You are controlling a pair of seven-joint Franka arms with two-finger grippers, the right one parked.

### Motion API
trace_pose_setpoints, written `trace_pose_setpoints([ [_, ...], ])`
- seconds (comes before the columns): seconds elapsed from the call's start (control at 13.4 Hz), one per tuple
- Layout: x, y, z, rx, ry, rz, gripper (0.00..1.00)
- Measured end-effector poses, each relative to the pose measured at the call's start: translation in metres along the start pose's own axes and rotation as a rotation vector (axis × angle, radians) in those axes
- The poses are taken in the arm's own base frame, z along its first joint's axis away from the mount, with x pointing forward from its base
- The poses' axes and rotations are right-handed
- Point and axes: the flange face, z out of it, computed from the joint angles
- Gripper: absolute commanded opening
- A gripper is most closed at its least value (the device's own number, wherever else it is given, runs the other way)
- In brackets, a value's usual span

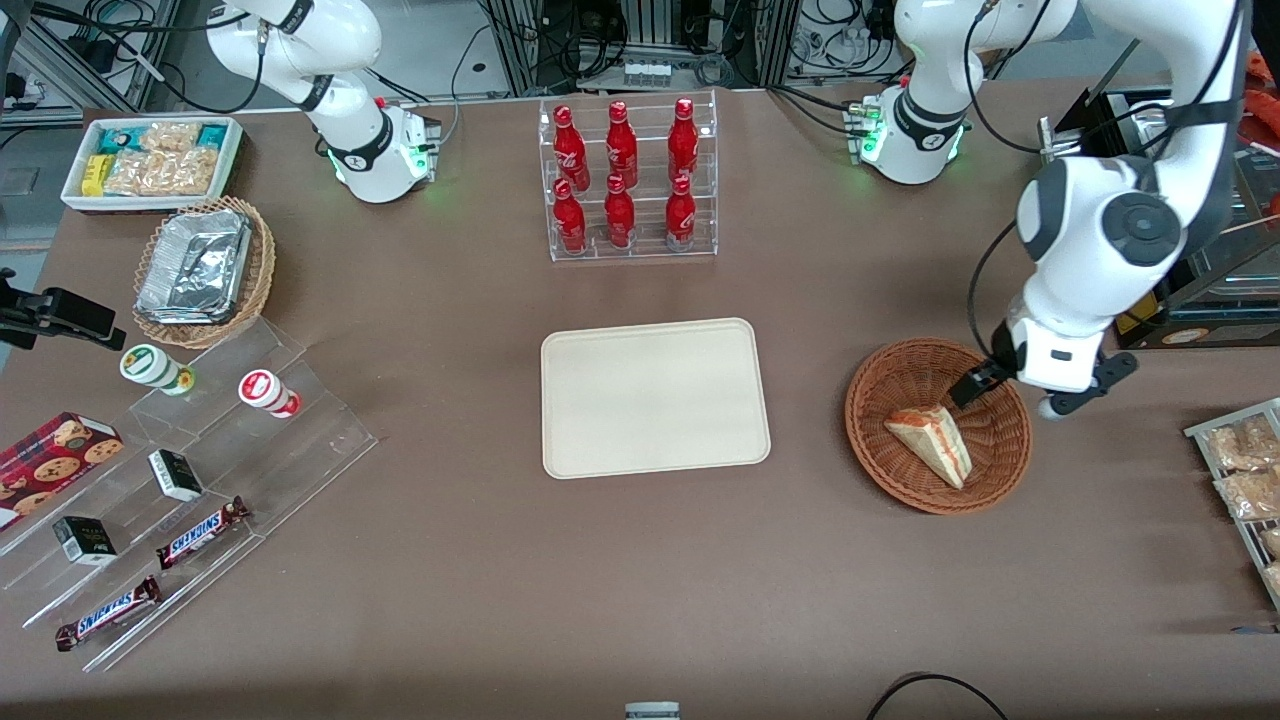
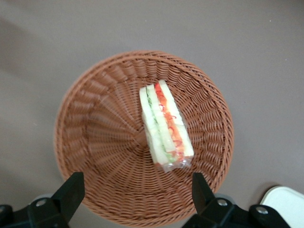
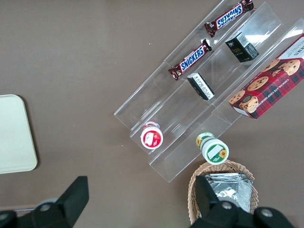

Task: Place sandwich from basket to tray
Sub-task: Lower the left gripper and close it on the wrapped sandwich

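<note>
The sandwich (image 1: 932, 440) (image 2: 166, 126), a plastic-wrapped wedge with red and green filling, lies in the round reddish-brown basket (image 1: 862, 425) (image 2: 90, 128). It rests in the part of the basket nearer the front camera. My left gripper (image 1: 1008, 398) (image 2: 135, 190) hangs open above the basket's edge on the working arm's side, well above the sandwich and not touching it. Nothing sits between its fingers (image 2: 71, 190). The cream tray (image 1: 655, 395) (image 2: 287, 199) lies flat beside the basket, toward the parked arm, and is bare.
A clear rack of red bottles (image 1: 628, 180) stands farther from the camera than the tray. Snack packs on a rack (image 1: 1245, 480) and a dark box (image 1: 1190, 290) flank the basket at the working arm's end. An acrylic stand with Snickers bars (image 1: 170, 500) is at the parked arm's end.
</note>
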Motion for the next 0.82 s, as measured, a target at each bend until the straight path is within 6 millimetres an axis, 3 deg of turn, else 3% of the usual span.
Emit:
trace_pose_setpoints([
  [0.67,-0.009,0.010,0.079,-0.034,-0.012,-0.056,1.00],
  [0.74,-0.008,0.010,0.085,-0.034,-0.016,-0.060,0.98],
  [0.82,-0.007,0.009,0.090,-0.036,-0.016,-0.064,0.76],
])
